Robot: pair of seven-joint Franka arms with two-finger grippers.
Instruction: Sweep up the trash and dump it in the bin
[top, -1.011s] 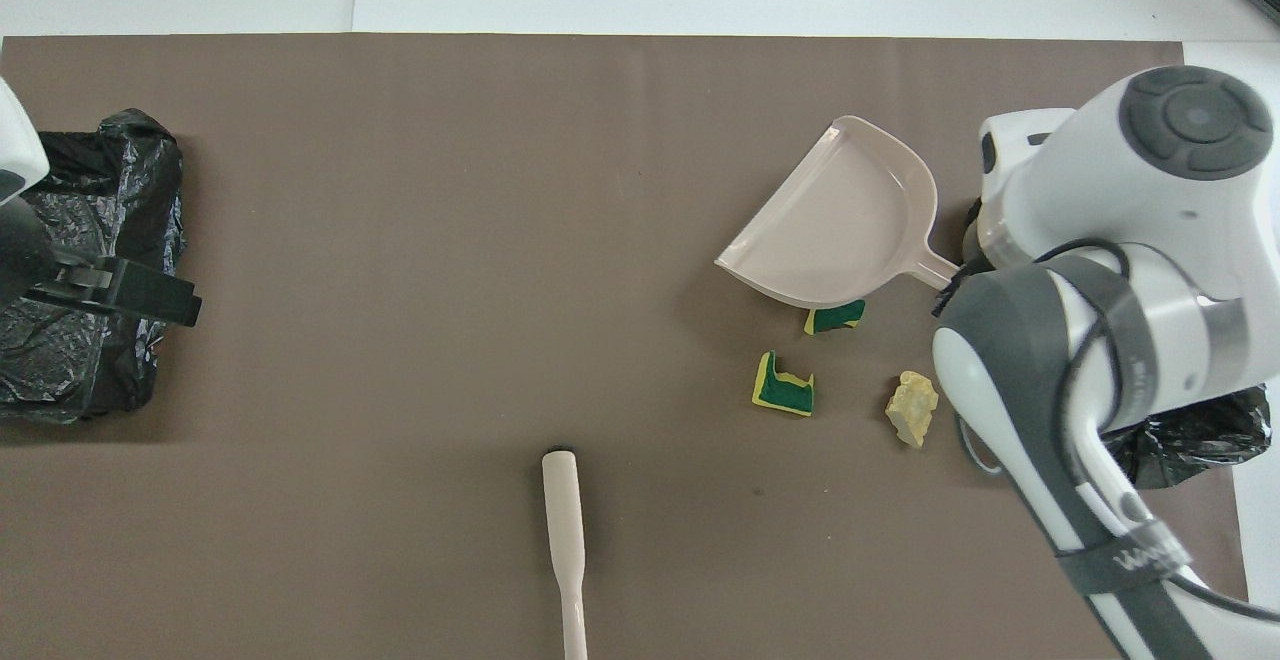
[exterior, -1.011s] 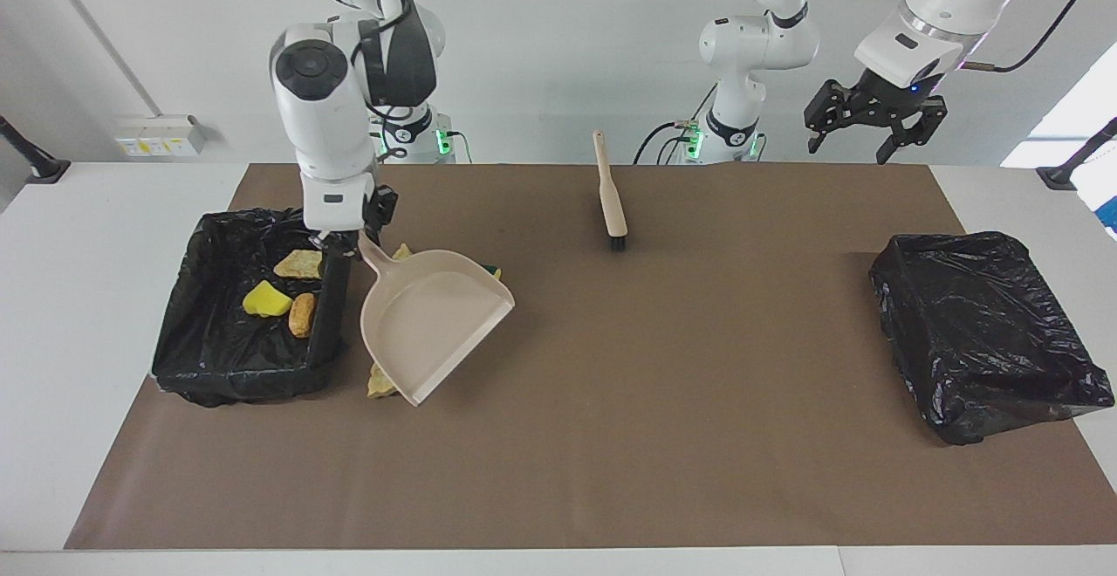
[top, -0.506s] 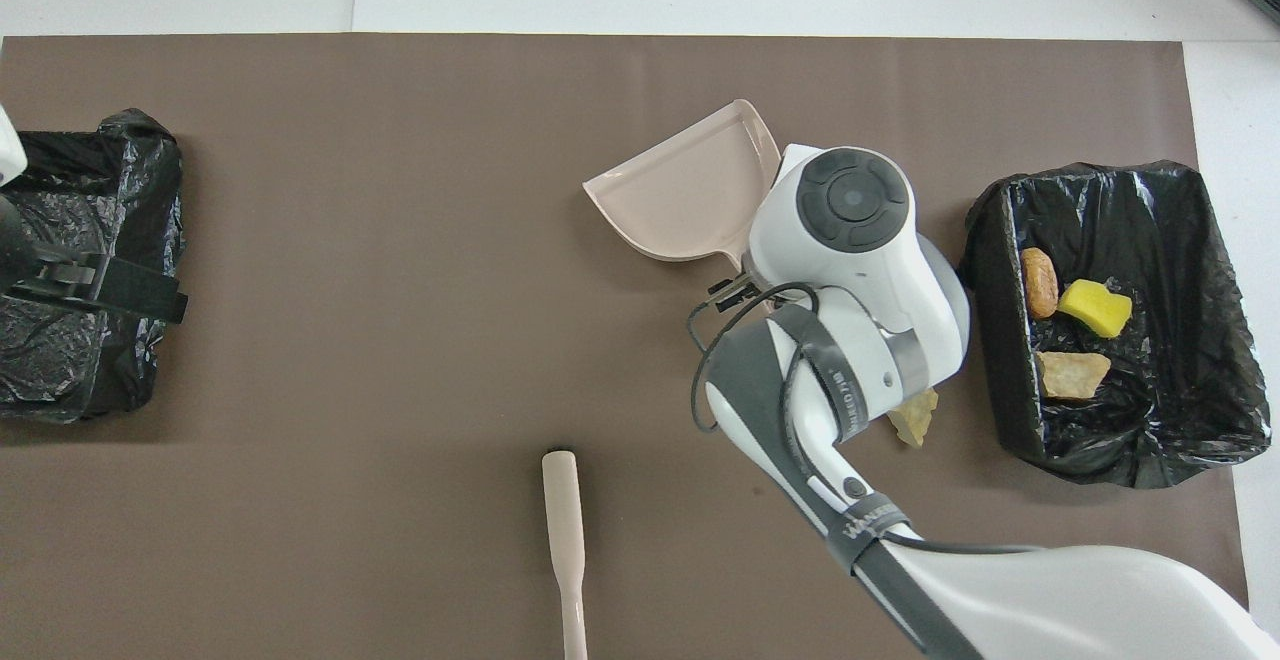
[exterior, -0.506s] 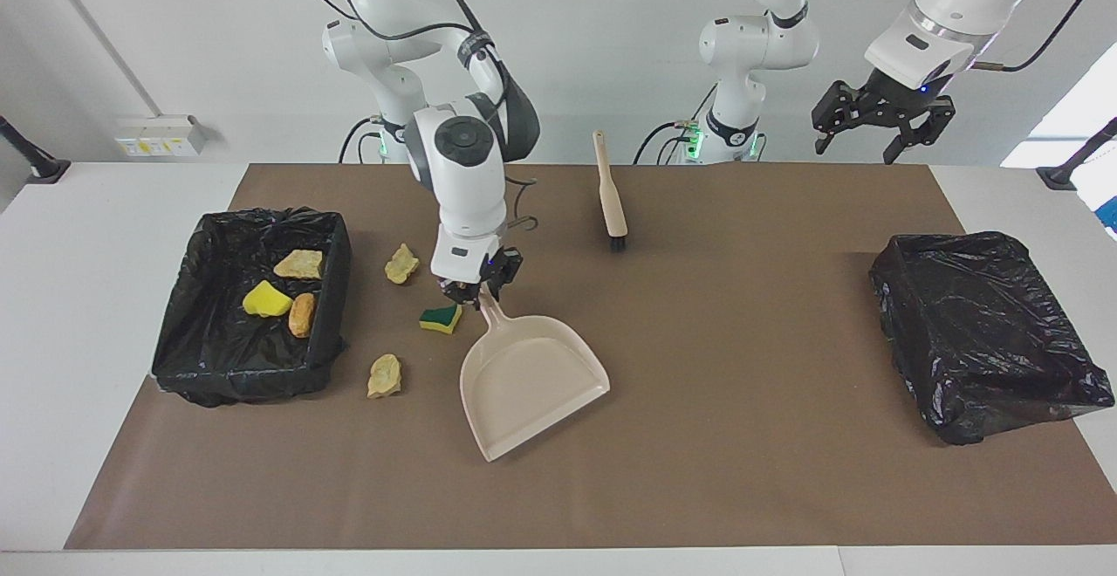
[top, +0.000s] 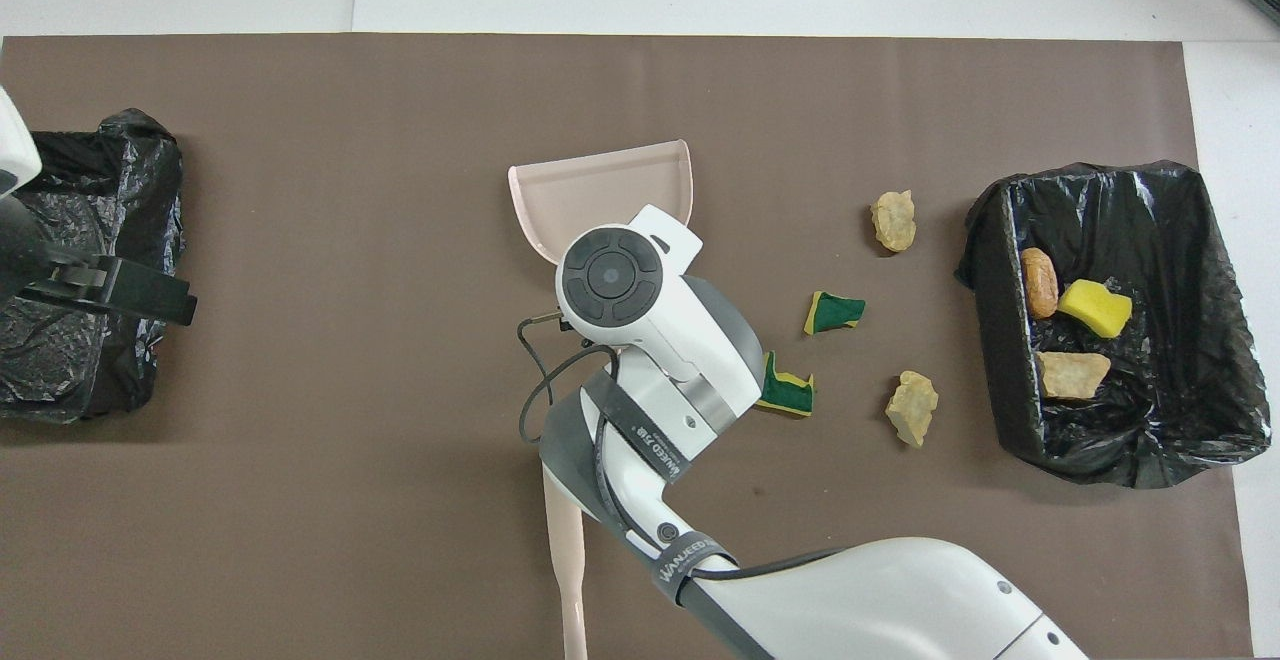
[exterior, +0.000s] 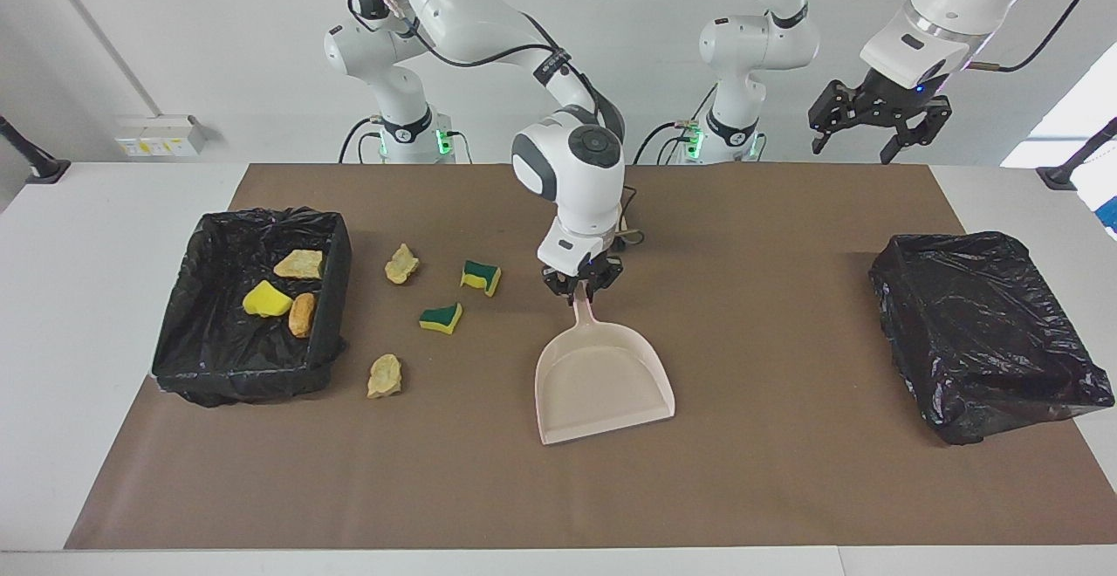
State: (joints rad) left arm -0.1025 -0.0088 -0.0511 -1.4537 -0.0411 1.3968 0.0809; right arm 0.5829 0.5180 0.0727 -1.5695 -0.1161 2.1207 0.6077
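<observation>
1. Facing view, against a second ago: the right gripper has carried the beige dustpan away from the trash-holding bin to the middle of the brown mat, and its handle now points toward the robots, where before the pan was held slanted in the air beside the bin, over the trash.
2. With the pan gone from there, four pieces of trash show on the mat: two green-and-yellow sponge chunks and two pale beige wads, all between that bin and the pan.
3. Three more pieces lie in the bin as before: a yellow sponge chunk, an orange-brown lump and a beige wad.
4. The right arm reaches from its base across to mid-table, wrist pointing down, its fingers clamped on the dustpan's handle; the pan's open lip faces away from the robots.
5. The left gripper hangs with jaws spread wide and nothing in them, high over the left arm's end of the table, above the second bin; that arm waits.
6. The hand brush lies nearer to the robots than the pan, mostly hidden by the right arm.
7. Open mat lies between the pan and the second bin, and between the pan's lip and the mat's edge.
</observation>
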